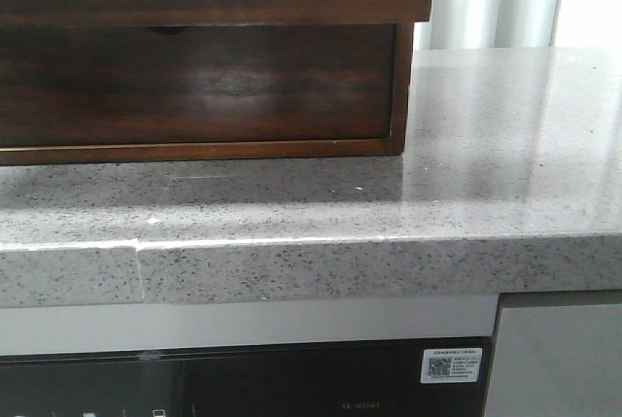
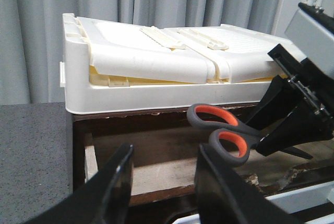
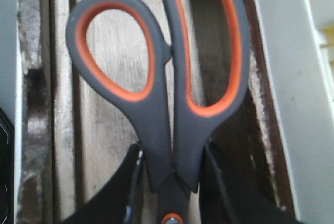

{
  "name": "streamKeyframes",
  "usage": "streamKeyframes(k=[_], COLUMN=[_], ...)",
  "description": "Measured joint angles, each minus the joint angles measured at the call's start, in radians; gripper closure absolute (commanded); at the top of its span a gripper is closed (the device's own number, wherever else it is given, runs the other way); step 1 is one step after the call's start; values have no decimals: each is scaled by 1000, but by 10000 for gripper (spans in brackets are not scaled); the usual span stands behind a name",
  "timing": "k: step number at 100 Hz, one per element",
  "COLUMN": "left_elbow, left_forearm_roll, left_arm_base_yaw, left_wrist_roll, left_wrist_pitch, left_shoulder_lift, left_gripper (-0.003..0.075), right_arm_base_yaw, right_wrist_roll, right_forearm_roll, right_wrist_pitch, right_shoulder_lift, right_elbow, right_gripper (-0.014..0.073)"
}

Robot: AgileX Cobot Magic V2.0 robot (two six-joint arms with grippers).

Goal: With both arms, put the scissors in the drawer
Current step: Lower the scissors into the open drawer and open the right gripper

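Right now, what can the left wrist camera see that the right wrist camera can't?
Only the left wrist view shows the grey curtain behind the dark wooden cabinet, the left gripper with its jaws open and empty, and the black right gripper from the side.

Only the right wrist view shows the scissor handles close up, from above, both loops facing the camera.

Both show the orange-and-grey scissors held by the right gripper over the open wooden drawer.
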Motion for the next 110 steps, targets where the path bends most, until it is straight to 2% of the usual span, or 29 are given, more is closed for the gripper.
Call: streamKeyframes(k=[33,40,55,62,110], left_elbow=[0,0,0,0,0], left_forearm_roll=[0,0,0,0,0], left_arm_base_yaw=[0,0,0,0,0], left_wrist_roll=[0,0,0,0,0], left_wrist_pitch=[0,0,0,0,0], left_shoulder_lift=[0,0,0,0,0], left_gripper=[490,490,493,501,510], right_arm_base_yaw=[7,7,7,7,7], right_wrist_roll=[-6,-6,-8,-8,-8], right_forearm_roll=[12,14,16,20,24], right_wrist_pitch=[-9,-9,-9,-9,-61], right_shoulder_lift=[14,14,15,15,13], right_elbow=[-2,-2,-2,-2,-2], right_gripper=[704,643,421,376,395])
